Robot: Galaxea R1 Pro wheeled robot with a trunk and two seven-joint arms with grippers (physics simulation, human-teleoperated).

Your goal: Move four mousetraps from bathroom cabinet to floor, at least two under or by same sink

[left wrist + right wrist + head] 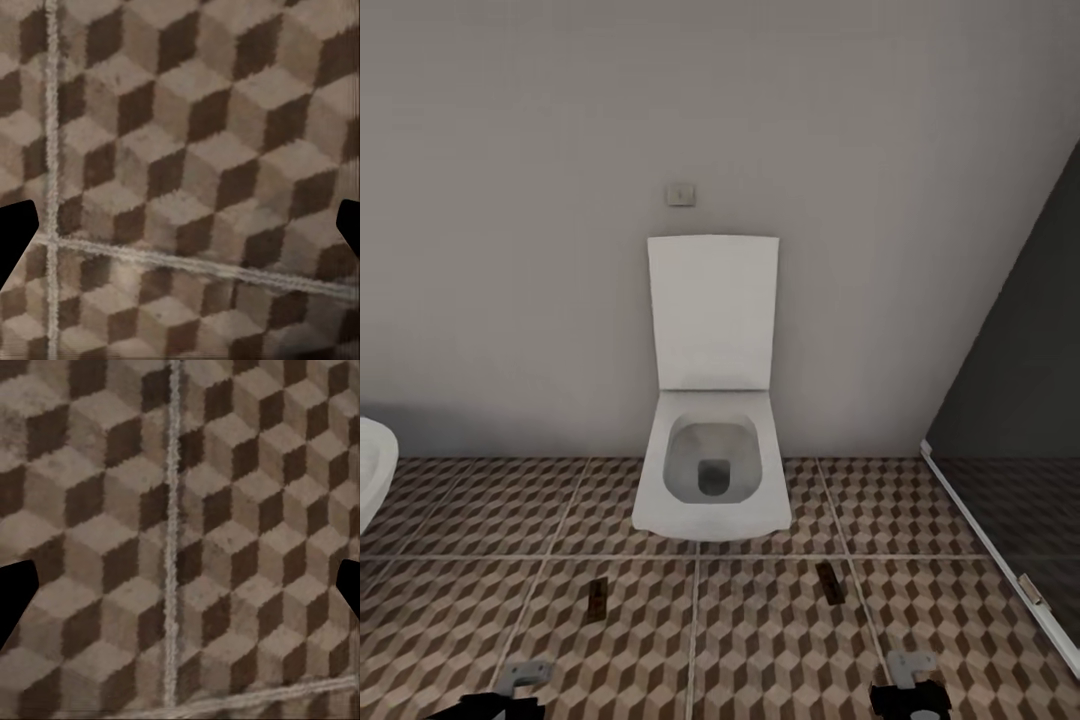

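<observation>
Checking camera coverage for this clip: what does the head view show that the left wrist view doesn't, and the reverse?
Head view: a white toilet with its lid up against the wall, two mousetraps lying on the tiles in front of it, a shower screen and a rounded white fixture at the edge.

Left wrist view: a close look at a grout crossing, between wide-apart dark jaws.

Both: the cube-patterned bathroom floor.
</observation>
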